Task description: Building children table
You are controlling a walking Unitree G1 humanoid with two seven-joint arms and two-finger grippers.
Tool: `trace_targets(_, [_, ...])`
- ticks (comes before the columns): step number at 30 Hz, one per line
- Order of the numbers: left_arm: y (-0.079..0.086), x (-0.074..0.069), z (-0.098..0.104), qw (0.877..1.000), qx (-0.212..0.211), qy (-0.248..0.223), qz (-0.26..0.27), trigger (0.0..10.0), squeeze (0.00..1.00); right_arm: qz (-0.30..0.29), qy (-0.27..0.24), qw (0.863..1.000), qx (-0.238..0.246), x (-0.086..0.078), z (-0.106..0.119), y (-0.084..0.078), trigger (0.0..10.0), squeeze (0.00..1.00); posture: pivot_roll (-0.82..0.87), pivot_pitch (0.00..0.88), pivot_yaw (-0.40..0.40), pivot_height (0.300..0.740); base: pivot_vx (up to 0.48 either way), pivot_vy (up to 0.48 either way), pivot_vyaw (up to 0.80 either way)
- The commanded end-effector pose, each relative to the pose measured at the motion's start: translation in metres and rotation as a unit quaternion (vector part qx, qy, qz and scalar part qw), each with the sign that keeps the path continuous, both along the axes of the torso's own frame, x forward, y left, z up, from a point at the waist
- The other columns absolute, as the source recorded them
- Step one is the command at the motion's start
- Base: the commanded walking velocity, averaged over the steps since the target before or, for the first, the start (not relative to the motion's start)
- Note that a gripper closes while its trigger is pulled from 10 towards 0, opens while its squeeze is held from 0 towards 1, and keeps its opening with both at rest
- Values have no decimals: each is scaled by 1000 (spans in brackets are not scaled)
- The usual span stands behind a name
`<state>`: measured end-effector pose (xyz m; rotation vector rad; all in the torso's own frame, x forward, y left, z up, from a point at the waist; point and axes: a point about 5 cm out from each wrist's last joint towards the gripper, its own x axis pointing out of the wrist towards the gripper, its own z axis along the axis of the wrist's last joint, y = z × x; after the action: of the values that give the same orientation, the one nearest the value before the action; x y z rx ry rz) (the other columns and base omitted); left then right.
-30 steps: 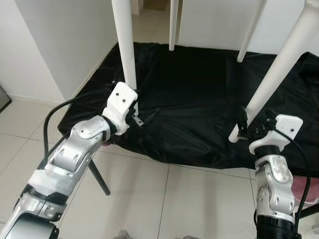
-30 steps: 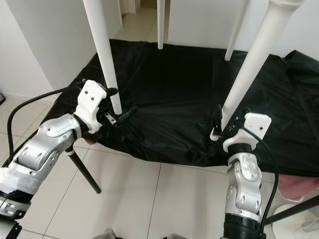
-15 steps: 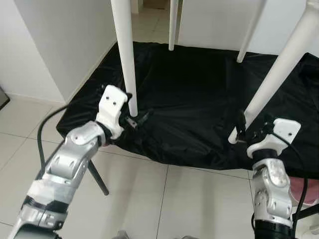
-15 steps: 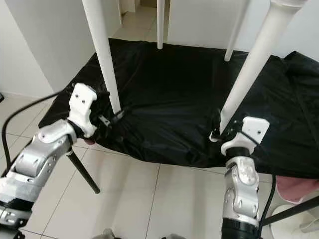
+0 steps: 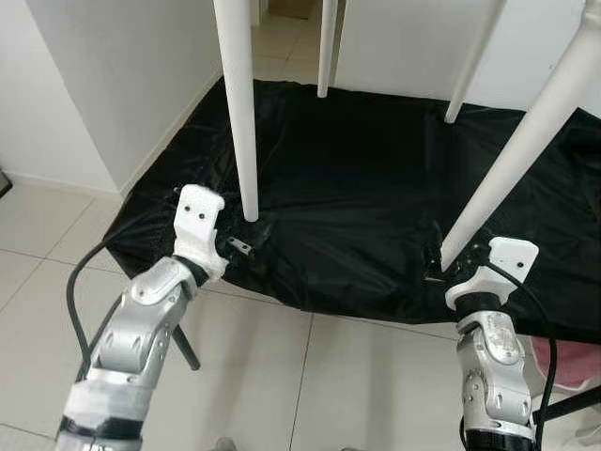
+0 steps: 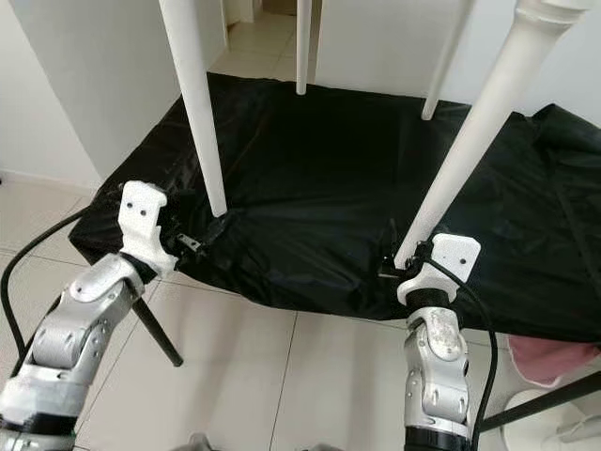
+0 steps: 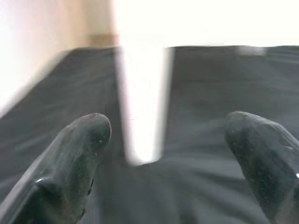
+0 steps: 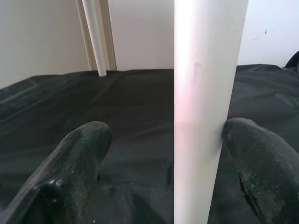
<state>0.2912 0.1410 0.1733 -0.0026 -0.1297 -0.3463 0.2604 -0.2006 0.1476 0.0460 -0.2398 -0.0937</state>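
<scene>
Four white legs standing on a black sheet point(image 5: 357, 188), near-left leg point(image 5: 238, 113) close to the sheet's front-left edge, near-right leg point(image 5: 512, 160) slanting down to the front edge; left pincer point(image 7: 154, 154) spread, short of the near-left leg, touching nothing; right pincer point(image 8: 161, 158) spread around the near-right leg, one finger point(image 8: 254, 158) against it; likely risk: a sideways nudge tipping the children table; open tiled floor point(image 5: 310, 376) behind for backing away.
</scene>
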Motion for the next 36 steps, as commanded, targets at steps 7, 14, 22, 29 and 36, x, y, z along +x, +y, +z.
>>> trace_targets(7, [4,-12,-9,998,-33,2,55,10000,0,42,20,999,-9,-5,-14,24,10000,0,23,0,-58,740,0,0,0])
trace_targets(14, [5,-16,-12,997,-45,-1,68,10000,0,40,23,999,-13,-6,-19,21,10000,0,26,0,-62,740,0,0,0])
trace_targets(22, [0,-27,-28,998,-32,-1,46,10000,0,43,28,999,-16,-15,-31,23,10000,0,17,0,-55,740,0,0,0])
trace_targets(29, [-2,-29,-36,999,-25,5,38,10000,0,35,33,999,-12,-21,-39,26,10000,0,15,8,-52,740,0,0,0])
trace_targets(36, [-4,-29,-38,999,-19,0,39,10000,0,30,30,999,-10,-21,-40,28,10000,0,11,11,-50,740,0,0,0])
